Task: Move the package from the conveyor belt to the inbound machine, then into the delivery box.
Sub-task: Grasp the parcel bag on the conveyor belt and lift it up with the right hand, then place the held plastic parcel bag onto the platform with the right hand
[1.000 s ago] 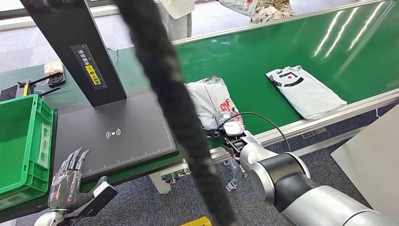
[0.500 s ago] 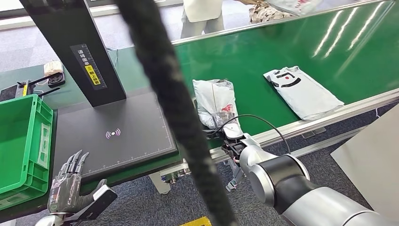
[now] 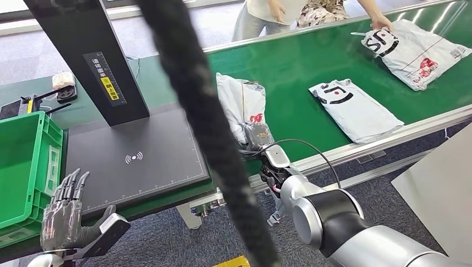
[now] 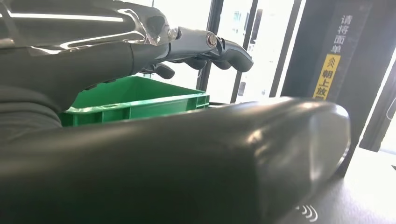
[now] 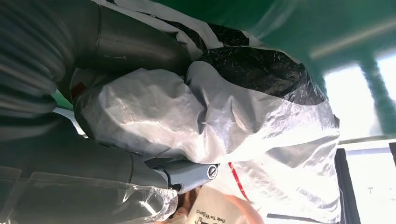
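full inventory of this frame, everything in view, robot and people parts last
package: 1, white-grey plastic bag, on the conveyor's near edge, gripped by the right hand
other packages: 2, white with black print, one mid-belt, one farther along the belt under a person's hand
conveyor belt: 1, green, running across the right
inbound machine: 1, black scan pad with a black post, left of the belt
delivery box: 1, green crate, far left
cable sleeve: 1, black, hanging close to the camera
person: at least 1, beyond the belt
left hand: empty, fingers apart, beside the crate
right hand: grips the package
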Motion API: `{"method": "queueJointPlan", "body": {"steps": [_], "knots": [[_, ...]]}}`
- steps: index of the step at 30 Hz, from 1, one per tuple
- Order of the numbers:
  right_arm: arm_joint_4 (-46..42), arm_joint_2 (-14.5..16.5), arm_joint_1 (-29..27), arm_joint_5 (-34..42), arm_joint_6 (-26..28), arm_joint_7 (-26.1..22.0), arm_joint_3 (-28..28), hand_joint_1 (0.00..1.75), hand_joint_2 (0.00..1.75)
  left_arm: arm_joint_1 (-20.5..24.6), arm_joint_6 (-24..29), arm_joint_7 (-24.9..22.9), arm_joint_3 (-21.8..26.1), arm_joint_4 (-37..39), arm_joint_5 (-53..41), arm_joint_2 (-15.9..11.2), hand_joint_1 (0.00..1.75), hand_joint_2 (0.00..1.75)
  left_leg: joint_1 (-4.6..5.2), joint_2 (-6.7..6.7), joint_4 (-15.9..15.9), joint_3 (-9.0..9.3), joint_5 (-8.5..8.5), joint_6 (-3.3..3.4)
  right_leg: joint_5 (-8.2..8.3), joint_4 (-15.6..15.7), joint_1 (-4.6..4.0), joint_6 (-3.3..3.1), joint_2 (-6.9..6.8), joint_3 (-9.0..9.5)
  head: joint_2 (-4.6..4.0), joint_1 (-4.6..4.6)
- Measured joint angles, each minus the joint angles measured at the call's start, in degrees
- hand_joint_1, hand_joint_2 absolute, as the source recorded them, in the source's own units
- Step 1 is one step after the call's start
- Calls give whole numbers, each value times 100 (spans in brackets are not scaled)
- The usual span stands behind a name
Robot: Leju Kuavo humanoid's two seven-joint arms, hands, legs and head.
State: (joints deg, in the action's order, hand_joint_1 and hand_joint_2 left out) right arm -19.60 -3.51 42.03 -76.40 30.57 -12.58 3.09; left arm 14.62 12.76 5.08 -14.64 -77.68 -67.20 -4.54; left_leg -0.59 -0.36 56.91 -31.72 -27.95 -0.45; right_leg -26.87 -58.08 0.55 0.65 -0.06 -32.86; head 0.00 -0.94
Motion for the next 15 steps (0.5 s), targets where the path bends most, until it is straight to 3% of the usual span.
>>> {"method": "queueJointPlan", "body": {"steps": [5, 15], "knots": [[-547, 111, -73, 357, 256, -499, 42, 175, 175, -34, -74, 4, 34, -45, -1, -7, 0, 0, 0, 2, 0, 0, 0, 0, 0, 0, 0, 0, 2, -2, 0, 0], [-2893, 215, -898, 1083, -142, -812, -183, 175, 175, -99, -96, 66, 54, -51, 78, -10, 0, 0, 0, -5, 0, -5, 0, 0, -1, 0, 0, 0, -4, -4, 0, 0]]}}
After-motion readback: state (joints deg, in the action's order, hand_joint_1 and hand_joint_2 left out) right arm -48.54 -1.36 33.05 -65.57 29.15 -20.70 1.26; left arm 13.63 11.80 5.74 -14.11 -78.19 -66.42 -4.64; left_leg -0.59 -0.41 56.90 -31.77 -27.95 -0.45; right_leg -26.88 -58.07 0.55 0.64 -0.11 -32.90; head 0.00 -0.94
